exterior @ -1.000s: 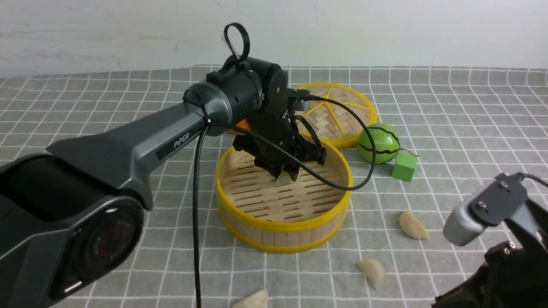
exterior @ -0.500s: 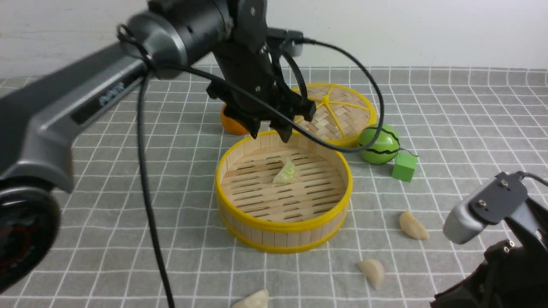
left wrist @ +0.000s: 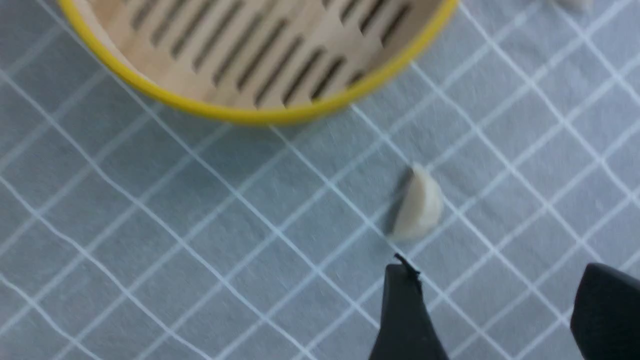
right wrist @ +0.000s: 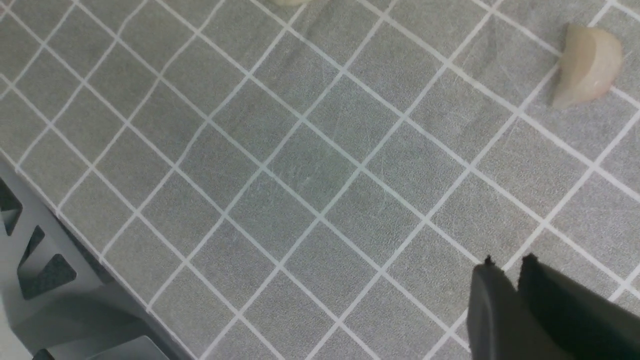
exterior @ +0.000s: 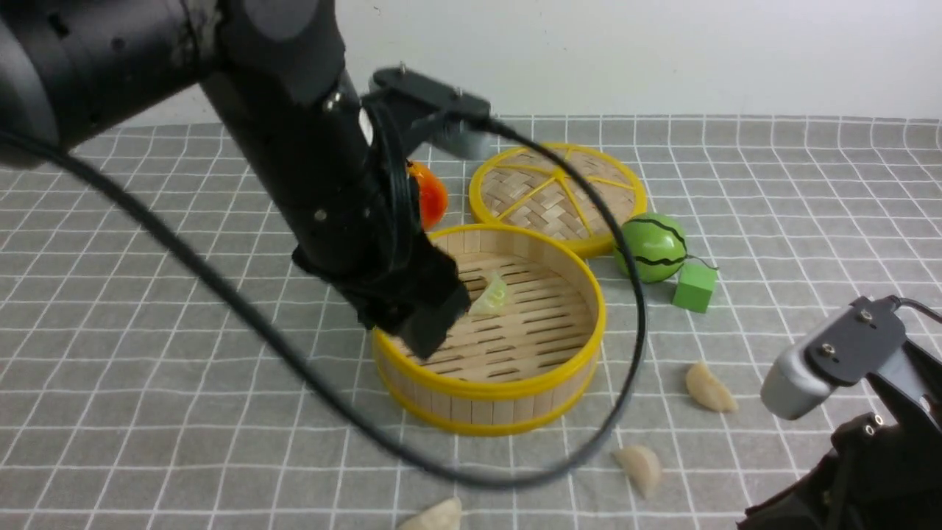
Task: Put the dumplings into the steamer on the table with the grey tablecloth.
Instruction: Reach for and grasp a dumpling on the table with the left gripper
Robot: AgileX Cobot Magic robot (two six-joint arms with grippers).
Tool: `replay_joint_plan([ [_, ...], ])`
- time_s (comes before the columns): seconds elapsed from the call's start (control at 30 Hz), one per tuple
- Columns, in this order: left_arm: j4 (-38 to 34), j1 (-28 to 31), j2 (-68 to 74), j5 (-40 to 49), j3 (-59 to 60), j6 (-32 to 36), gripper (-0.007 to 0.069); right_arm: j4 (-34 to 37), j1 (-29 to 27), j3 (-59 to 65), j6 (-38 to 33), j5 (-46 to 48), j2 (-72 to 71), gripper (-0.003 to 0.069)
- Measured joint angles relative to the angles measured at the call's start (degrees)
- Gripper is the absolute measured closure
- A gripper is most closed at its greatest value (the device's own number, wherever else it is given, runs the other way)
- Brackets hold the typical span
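The steamer (exterior: 515, 386) stands mid-table on the grey tablecloth (exterior: 184, 383). One pale green dumpling (exterior: 491, 296) lies on its slatted floor. Three cream-white dumplings lie on the cloth: one (exterior: 710, 388) to the steamer's right, one (exterior: 640, 469) in front of it and one (exterior: 436, 515) at the front edge. My left gripper (left wrist: 495, 285) hangs open and empty above the cloth, just outside the steamer's rim (left wrist: 250, 115), with a white dumpling (left wrist: 417, 205) beyond its fingertips. My right gripper (right wrist: 507, 265) is shut and empty over bare cloth, apart from a white dumpling (right wrist: 587, 65).
The flat woven lid (exterior: 559, 195) lies behind the steamer. A green striped ball (exterior: 651, 246) and a green cube (exterior: 694, 287) sit at its right, an orange fruit (exterior: 432, 199) behind my left arm (exterior: 316, 169). A black cable (exterior: 441, 471) loops over the steamer. The table's edge (right wrist: 75, 225) runs under the right wrist.
My left gripper opened and left the green dumpling in the steamer. The arm then rose and swung toward the near left rim. The right arm has stayed put.
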Motion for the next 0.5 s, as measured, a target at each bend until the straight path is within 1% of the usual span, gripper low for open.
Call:
replay_joint_plan([
  [0.03, -0.1, -1.6, -1.1, -0.3, 4.4, 0.2, 0.0195, 0.1, 0.0, 0.0, 0.0, 0.0, 0.0, 0.0583],
  [0.07, -0.1, -1.9, -1.3, -0.4, 5.0, 0.2, 0.0195, 0.1, 0.0, 0.0, 0.0, 0.0, 0.0, 0.0583],
  [0.1, 0.1, -3.7, -1.9, -2.3, 9.8, -0.1, 0.0195, 0.4, 0.0, 0.0, 0.0, 0.0, 0.0, 0.0583],
  [0.13, 0.2, -4.6, -1.9, -3.0, 10.9, -0.1, 0.0195, 0.7, 0.0, 0.0, 0.0, 0.1, 0.0, 0.0583],
  [0.17, 1.1, -6.4, -1.7, -5.8, 14.7, -0.8, 0.0195, 1.1, 0.0, 0.0, 0.0, 0.1, 0.0, 0.0582],
  [0.27, 3.9, -8.7, -0.5, -10.9, 19.9, -3.0, 0.0195, 1.3, 0.0, 0.0, 0.0, 0.3, 0.0, 0.0581],
  [0.33, 6.5, -9.0, 0.8, -14.9, 22.8, -5.7, 0.0195, 1.3, 0.0, 0.0, 0.0, 0.5, 0.0, 0.0578],
  [0.43, 10.4, -9.0, 3.3, -19.7, 23.6, -9.4, 0.0195, 1.5, 0.0, 0.0, 0.0, 0.7, 0.0, 0.0575],
  [0.5, 11.2, -9.0, 4.2, -22.0, 23.6, -10.4, 0.0195, 1.6, 0.0, 0.0, 0.0, 0.7, 0.0, 0.0576],
])
